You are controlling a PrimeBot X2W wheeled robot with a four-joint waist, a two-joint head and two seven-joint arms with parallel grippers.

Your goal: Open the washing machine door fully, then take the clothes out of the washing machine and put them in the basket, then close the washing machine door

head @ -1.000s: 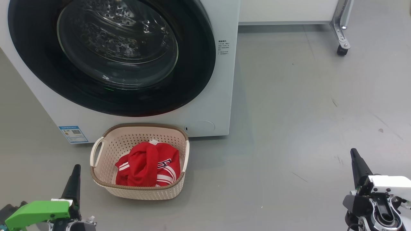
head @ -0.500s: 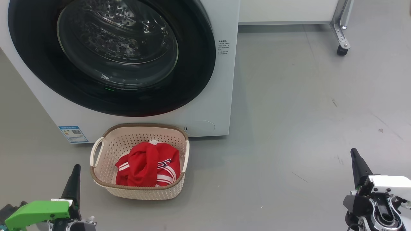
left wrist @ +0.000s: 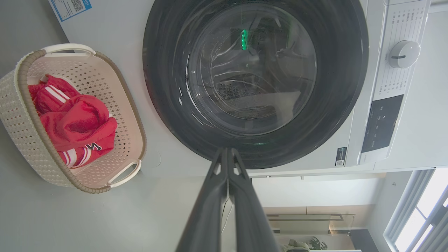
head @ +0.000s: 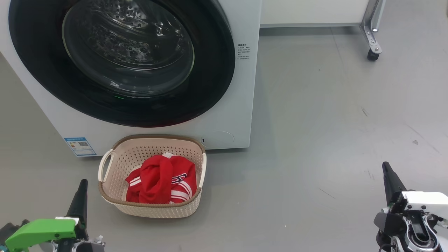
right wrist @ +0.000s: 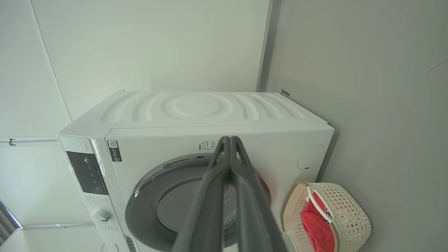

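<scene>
Inside the basket (head: 157, 209), clothes (head: 157, 180) unmoved.

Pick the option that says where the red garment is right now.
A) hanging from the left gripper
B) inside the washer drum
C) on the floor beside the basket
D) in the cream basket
D: the clothes lie bunched inside the basket, which stands on the floor just in front of the closed washing machine door.

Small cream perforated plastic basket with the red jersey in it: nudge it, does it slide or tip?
Probably slides: the cream plastic basket sits flat on smooth grey floor. Likely light: thin perforated walls, one crumpled red jersey inside. Tipping looks unlikely, since it is low and wide.
</scene>
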